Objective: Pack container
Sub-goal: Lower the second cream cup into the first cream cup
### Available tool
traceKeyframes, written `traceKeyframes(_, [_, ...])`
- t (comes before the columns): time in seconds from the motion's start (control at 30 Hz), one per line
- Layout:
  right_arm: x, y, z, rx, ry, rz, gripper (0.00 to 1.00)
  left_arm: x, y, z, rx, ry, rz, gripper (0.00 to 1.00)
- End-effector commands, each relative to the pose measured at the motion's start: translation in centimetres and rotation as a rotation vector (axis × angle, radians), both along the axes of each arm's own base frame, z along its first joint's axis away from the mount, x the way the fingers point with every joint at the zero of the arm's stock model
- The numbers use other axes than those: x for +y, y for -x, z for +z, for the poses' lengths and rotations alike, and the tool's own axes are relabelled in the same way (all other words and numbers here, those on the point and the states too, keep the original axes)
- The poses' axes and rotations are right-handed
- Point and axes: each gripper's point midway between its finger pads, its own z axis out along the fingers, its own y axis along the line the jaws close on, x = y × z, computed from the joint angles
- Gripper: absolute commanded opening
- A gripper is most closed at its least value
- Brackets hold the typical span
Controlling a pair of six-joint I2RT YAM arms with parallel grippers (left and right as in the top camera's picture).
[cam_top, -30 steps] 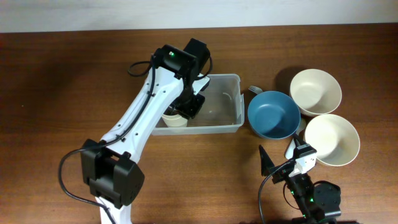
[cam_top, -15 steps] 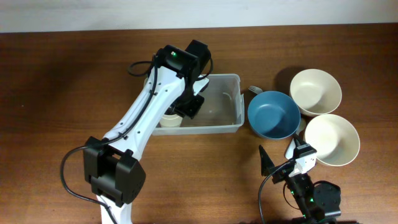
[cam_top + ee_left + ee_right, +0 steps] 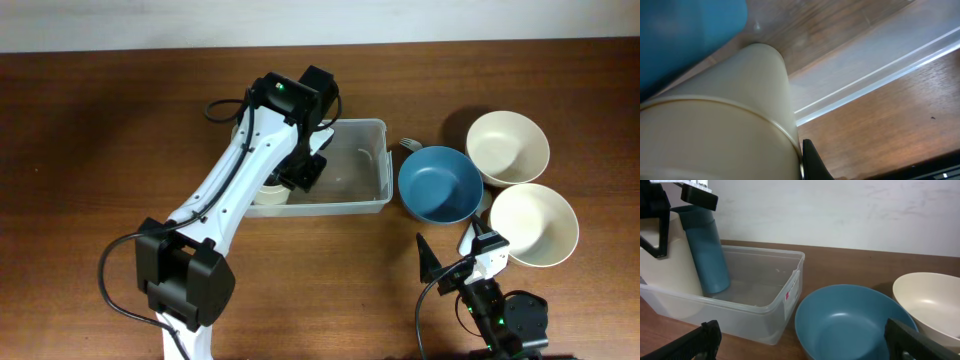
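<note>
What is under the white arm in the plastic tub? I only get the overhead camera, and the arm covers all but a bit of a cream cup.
Observer: The right wrist camera shows a tall blue cup standing in the tub, right beside the cream cup.
Operator: Is the arm holding one of them?
Observer: I can't tell. The left wrist camera only shows one black fingertip right by the cream cup's rim.
Operator: Is there anything on the tub's side that I can't see from above?
Observer: Yes, a small white sticker with some red on it, on the end wall facing the blue bowl.
</note>
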Motion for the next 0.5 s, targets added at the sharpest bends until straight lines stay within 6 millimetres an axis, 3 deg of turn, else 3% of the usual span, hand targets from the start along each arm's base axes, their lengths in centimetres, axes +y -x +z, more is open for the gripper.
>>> traceKeyframes(0.0, [0.1, 0.0, -0.3, 0.004, -0.007, 0.004, 0.99, 0.7, -0.4, -0.2, -0.018, -0.038, -0.008, 0.02])
traceKeyframes(0.37, [0.1, 0.0, -0.3, 0.004, -0.007, 0.004, 0.99, 0.1, -1.5, -0.2, -0.060, -0.014, 0.002, 0.04])
traceKeyframes(0.47, [0.1, 0.0, -0.3, 0.004, -0.007, 0.003, 0.99, 0.1, -1.4, -0.2, -0.060, -0.014, 0.001, 0.11])
